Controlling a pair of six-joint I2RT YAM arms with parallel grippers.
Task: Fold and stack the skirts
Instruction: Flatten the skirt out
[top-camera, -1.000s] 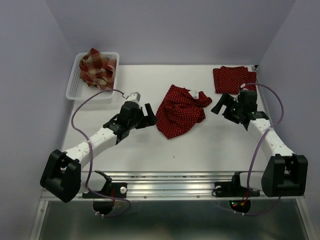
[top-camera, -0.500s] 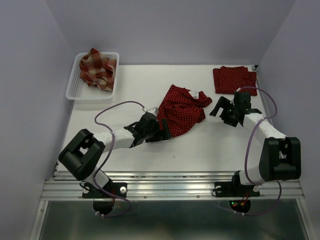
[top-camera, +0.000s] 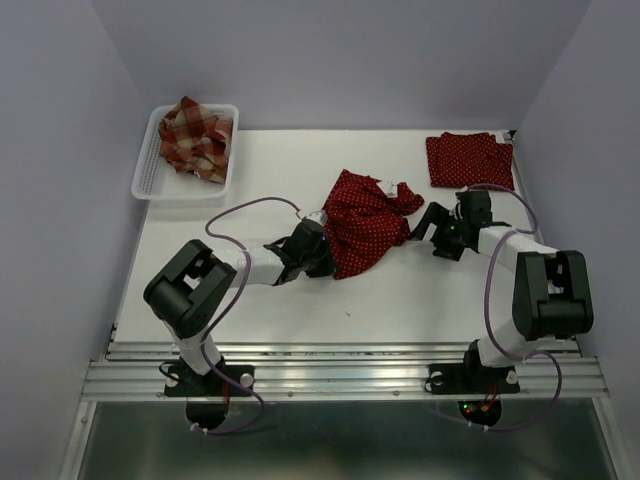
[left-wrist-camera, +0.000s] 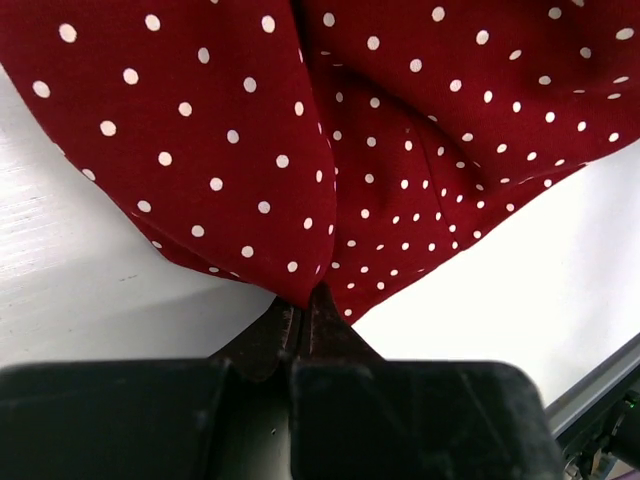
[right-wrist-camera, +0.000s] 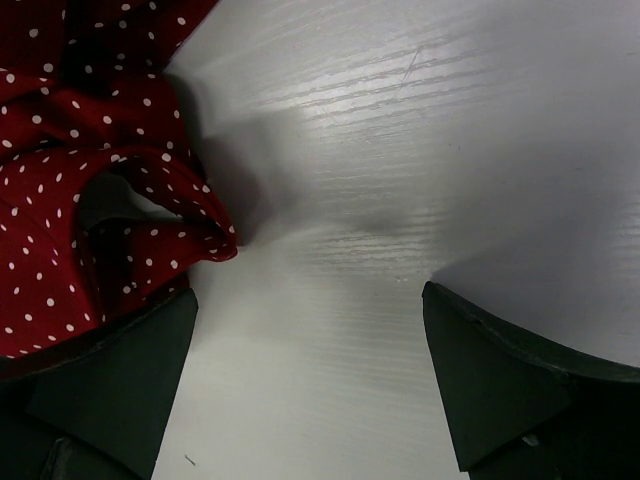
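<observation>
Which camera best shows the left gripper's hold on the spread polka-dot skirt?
Left wrist: the left gripper is closed, with an edge of the polka-dot skirt pinched at its tips. Top external shows only the gripper meeting the skirt's near edge. Right wrist shows another bunched part of the skirt, not the grip.

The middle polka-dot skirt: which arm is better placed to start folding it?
Left. The left tool is shut on the skirt at its near edge; the right tool stands open beside it, gripping nothing.
</observation>
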